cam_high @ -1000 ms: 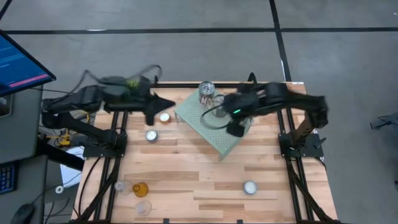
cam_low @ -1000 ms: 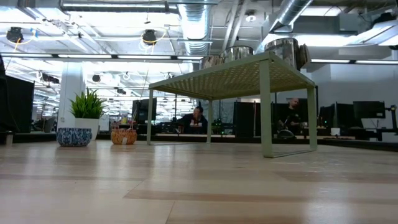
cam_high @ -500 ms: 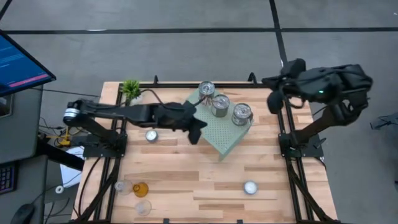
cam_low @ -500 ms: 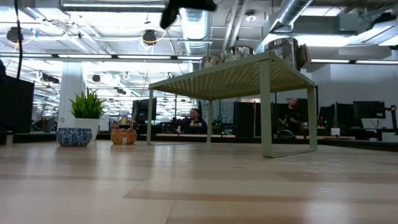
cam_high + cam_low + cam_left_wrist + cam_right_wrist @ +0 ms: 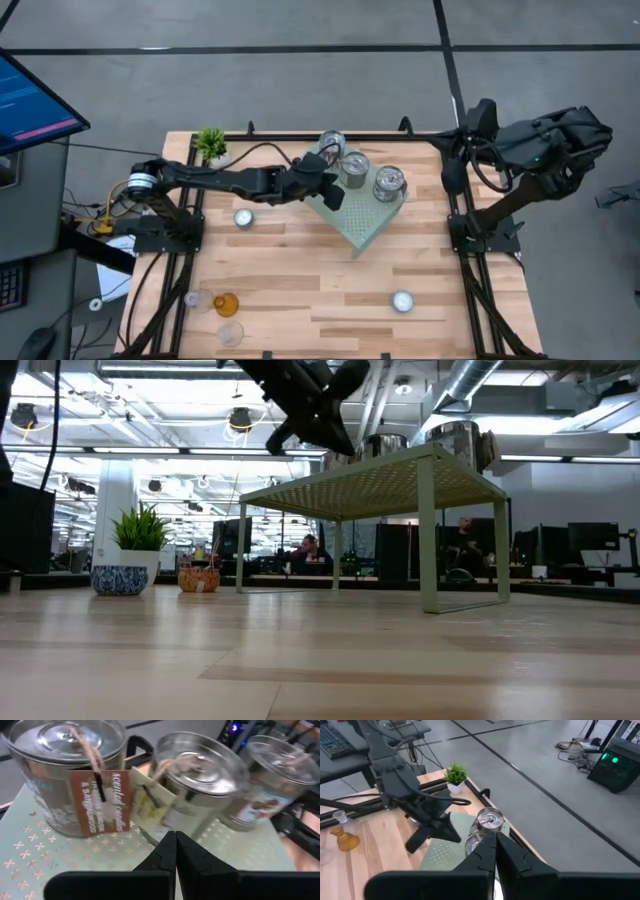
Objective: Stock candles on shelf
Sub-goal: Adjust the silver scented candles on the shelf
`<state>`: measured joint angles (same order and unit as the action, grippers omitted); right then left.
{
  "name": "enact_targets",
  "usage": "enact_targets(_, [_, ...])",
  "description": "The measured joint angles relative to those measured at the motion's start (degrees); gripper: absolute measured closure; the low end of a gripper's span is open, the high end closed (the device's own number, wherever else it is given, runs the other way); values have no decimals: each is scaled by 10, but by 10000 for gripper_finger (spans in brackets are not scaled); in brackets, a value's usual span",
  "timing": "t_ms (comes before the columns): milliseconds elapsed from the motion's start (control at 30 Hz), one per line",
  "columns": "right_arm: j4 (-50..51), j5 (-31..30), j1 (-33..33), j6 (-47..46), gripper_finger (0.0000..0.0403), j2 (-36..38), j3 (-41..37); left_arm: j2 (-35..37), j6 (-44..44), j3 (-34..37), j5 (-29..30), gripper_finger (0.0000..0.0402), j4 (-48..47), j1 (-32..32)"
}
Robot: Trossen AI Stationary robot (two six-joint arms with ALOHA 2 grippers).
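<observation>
Wooden tabletop (image 5: pixel 300 270) carries it all. Left gripper (image 5: pixel 333 192), fingers clenched on nothing, hovers over the shelf (image 5: pixel 362 225) just short of the tins (image 5: pixel 353 170); right gripper (image 5: pixel 449 172) is clenched too, parked off the table at three o'clock. Three tins stand upright in a row (likely stiff, slick and fairly heavy; grip across the sides). The shelf's long axis runs ten to four. Glass holders (image 5: pixel 227 333), fragile, wait at seven o'clock.

An open-plan office or robotics lab is shown: exposed silver ducts (image 5: pixel 465 385) and strip lights are seen overhead, rows of desks with dark monitors (image 5: pixel 592 537) and seated people (image 5: pixel 312 550) beyond the left gripper (image 5: pixel 300 420).
</observation>
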<state>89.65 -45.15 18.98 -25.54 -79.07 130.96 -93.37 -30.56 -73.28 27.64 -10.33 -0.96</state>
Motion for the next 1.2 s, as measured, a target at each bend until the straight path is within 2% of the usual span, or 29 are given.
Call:
enact_targets(233, [3,0,6,6,403,0,0,-30,-10,0,-28,400,70,-15])
enact_targets(733, [4,0,6,30,403,0,0,-32,-15,0,-29,400,84,-32])
enact_targets(867, [4,0,6,30,403,0,0,-32,-14,0,-54,400,86,-42])
enact_targets(1000, [4,0,6,30,403,0,0,0,-12,0,-95,400,57,-42])
enact_targets(1200, [4,0,6,30,403,0,0,91,35,0,-56,400,-65,-35])
